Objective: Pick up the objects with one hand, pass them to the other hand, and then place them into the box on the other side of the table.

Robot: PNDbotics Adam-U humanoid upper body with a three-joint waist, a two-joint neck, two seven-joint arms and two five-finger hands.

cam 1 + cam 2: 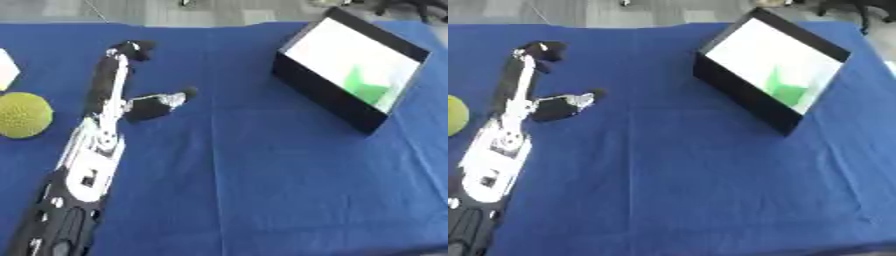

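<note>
My left hand (109,102) lies stretched over the blue table from the lower left, fingers bent, their tips pointing right, thumb spread to the right, holding nothing. A yellow bumpy ball (22,115) sits on the cloth just left of that hand, apart from it. A black box (350,70) with a white inside stands tilted at the upper right; a green object (366,86) lies in it. A white object (5,70) shows at the left edge, cut off. My right hand shows in neither view.
The blue cloth (262,175) covers the table, with a crease running down its middle. The far table edge runs along the top, with grey floor beyond it.
</note>
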